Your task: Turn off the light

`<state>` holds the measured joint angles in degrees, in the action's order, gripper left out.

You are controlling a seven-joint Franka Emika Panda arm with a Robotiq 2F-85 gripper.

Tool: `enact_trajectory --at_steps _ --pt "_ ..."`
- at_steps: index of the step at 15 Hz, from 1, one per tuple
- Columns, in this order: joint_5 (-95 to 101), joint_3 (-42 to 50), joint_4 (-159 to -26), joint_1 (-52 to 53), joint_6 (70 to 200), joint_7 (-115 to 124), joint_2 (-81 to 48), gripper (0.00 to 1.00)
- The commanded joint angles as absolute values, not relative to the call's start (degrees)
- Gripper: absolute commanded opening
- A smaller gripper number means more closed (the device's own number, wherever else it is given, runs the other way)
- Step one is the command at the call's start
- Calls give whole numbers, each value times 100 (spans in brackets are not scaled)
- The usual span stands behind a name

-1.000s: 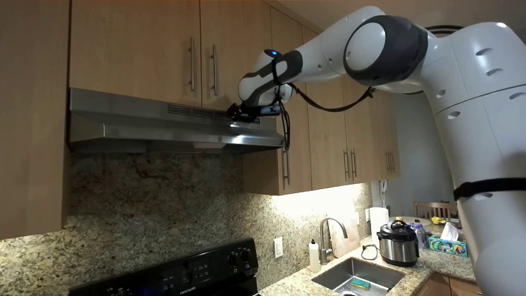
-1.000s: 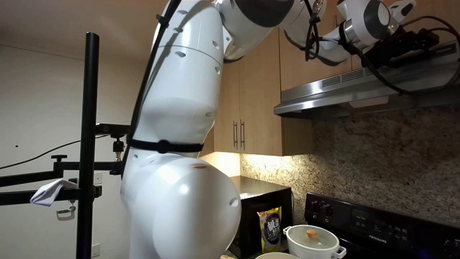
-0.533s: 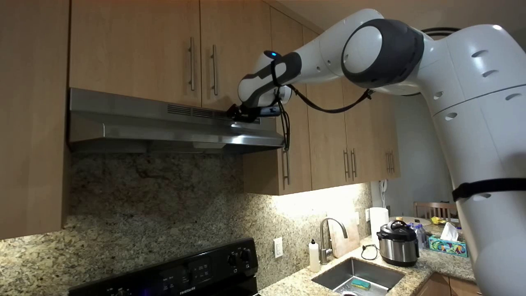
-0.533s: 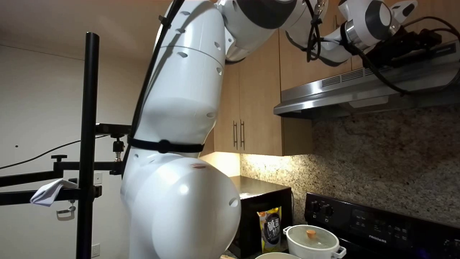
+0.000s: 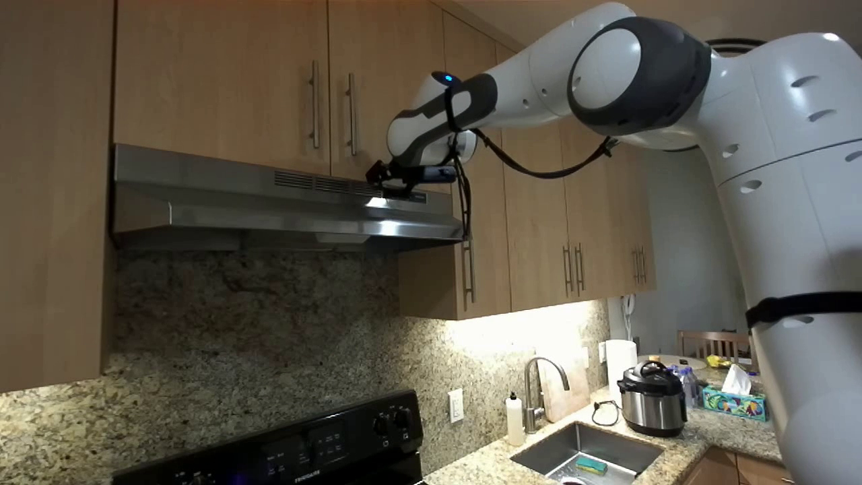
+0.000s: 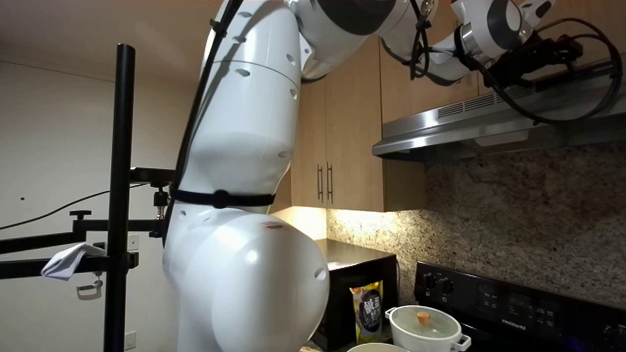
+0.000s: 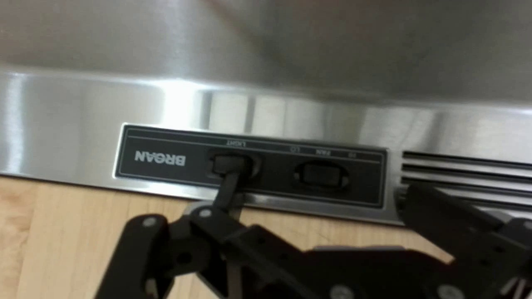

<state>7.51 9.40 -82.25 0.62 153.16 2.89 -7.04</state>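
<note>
In the wrist view the light switch (image 7: 220,164) is a small black rocker under the word LIGHT on the black control panel (image 7: 276,176) of the steel range hood (image 5: 269,202). My gripper (image 7: 326,182) is open with nothing between its fingers. The tip of its left finger (image 7: 227,193) overlaps the right part of the light switch; I cannot tell if it touches. The other finger (image 7: 432,216) is over the vent slots. In both exterior views the gripper (image 5: 378,174) (image 6: 570,61) is at the hood's upper front. The lamp cover (image 5: 342,238) under the hood looks pale and dim.
A fan switch (image 7: 321,174) is on the same panel, between the fingers. Wooden cabinets (image 5: 390,81) rise directly above the hood. A black cable (image 6: 606,98) loops from the wrist. Below are the stove panel (image 5: 330,448) and a lidded white pot (image 6: 423,332).
In the last half second the arm and gripper have risen a little along the hood front, and part of the dark panel shows below the gripper. Before that the arm had dipped slightly.
</note>
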Motion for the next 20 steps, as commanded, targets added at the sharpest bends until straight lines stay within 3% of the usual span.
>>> enact_trajectory --at_steps 1,8,20 --pt "402 711 -8896 177 15372 -80 -44 100" --pt "-856 346 -10043 331 14972 -1041 1193 100" --pt "-837 535 -11654 147 11580 -910 2946 100"
